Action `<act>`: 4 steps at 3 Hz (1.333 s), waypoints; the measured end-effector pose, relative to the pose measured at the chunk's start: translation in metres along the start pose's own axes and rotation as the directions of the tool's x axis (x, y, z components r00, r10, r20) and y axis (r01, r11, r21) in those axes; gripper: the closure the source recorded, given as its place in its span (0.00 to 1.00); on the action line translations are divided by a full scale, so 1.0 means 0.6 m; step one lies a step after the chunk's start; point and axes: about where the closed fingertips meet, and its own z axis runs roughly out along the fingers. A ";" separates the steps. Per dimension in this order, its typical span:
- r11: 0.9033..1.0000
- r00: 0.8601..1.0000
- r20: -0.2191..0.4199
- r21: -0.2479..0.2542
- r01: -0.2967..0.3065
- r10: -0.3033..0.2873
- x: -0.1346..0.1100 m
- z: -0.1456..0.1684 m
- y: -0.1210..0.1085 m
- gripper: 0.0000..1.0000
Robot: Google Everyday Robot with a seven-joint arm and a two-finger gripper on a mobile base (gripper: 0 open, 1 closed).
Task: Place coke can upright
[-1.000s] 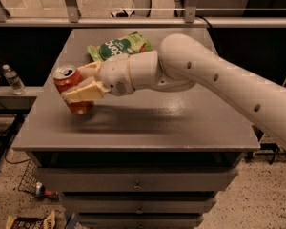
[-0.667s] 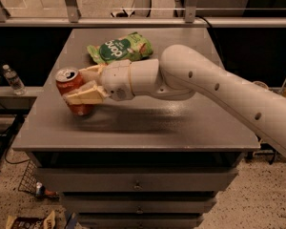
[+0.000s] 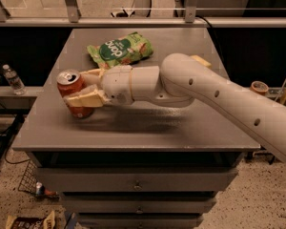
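The coke can (image 3: 72,90) is red-orange with a silver top and pull tab. It stands nearly upright, tilted slightly, at the left side of the grey table (image 3: 148,128). My gripper (image 3: 82,87) reaches in from the right and is opening around the can, with one cream finger behind it and one finger (image 3: 86,99) across its front. The can's lower part touches or nearly touches the tabletop. My white arm (image 3: 205,92) crosses the table's right half.
A green snack bag (image 3: 120,48) lies at the table's back, behind the gripper. A water bottle (image 3: 13,79) stands on a ledge to the left. A roll of tape (image 3: 260,87) sits at the right. Drawers are below the tabletop.
The can, now being released, has turned more upright and moved slightly left and down toward the tabletop. The arm has shifted with it.
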 end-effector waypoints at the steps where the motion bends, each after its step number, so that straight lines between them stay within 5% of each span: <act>1: 1.000 1.000 0.001 -0.004 0.001 -0.001 -0.001 0.003 0.002 0.59; 3: 1.000 1.000 0.002 -0.012 0.004 -0.004 -0.004 0.009 0.007 0.11; 4: 1.000 1.000 0.002 -0.015 0.005 -0.005 -0.005 0.012 0.009 0.00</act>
